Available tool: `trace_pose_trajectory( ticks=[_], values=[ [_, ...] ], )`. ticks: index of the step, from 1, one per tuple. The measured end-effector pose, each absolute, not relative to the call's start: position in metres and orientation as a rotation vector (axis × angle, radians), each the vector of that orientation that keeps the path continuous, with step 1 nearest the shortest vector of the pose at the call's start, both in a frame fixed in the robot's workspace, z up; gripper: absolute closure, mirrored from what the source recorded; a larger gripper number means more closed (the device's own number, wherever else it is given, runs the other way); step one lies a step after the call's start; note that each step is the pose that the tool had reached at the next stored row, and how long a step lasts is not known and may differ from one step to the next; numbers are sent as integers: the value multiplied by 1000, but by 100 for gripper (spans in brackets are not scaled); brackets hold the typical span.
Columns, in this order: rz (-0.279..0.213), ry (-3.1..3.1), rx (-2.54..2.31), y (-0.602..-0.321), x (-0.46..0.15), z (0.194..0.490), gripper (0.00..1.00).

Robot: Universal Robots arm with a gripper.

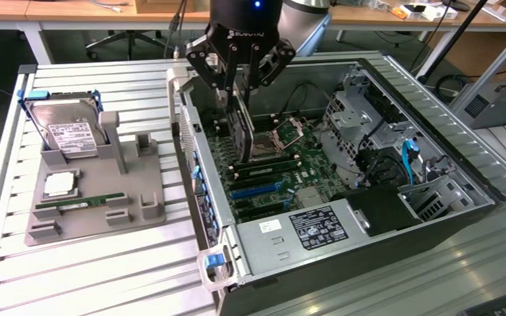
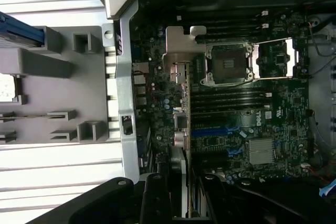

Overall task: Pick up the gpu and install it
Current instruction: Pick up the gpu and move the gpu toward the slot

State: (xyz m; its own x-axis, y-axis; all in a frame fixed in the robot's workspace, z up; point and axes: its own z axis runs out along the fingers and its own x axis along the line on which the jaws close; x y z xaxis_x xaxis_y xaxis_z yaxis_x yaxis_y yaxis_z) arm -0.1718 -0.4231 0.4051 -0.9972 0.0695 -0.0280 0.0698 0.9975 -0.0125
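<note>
Leftmost, on the table [image 1: 86, 276] to the exterior view's left of the computer case [image 1: 323, 230], a grey holder [image 1: 103, 191] is seen carrying a hard drive [image 1: 68, 128] and a memory stick [image 1: 82, 202]. Inside the case, the gpu [image 1: 242, 135] is held upright over the motherboard [image 1: 275, 174], its top edge pinched between the fingers [image 1: 221, 82] of the gripper [image 1: 238, 89]. Contact with the board cannot be told.

gpu [image 1: 244, 131] upper edge: hidden inside the gripper [image 1: 238, 91].
gpu lower edge vs motherboard [image 1: 310, 176]: touching or apart, cannot tell.
arm [image 1: 246, 13]: cut off at exterior view's top edge.
hard drive [image 1: 66, 128] label: print too small to read.
power supply [image 1: 275, 237] label: print illegible.
</note>
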Motion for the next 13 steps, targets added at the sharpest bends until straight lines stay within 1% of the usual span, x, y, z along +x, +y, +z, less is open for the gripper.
trace_pose_trajectory(
  ticks=[13],
  values=[
    [-24,3112,108,-423,-162,402,73]
  ],
)
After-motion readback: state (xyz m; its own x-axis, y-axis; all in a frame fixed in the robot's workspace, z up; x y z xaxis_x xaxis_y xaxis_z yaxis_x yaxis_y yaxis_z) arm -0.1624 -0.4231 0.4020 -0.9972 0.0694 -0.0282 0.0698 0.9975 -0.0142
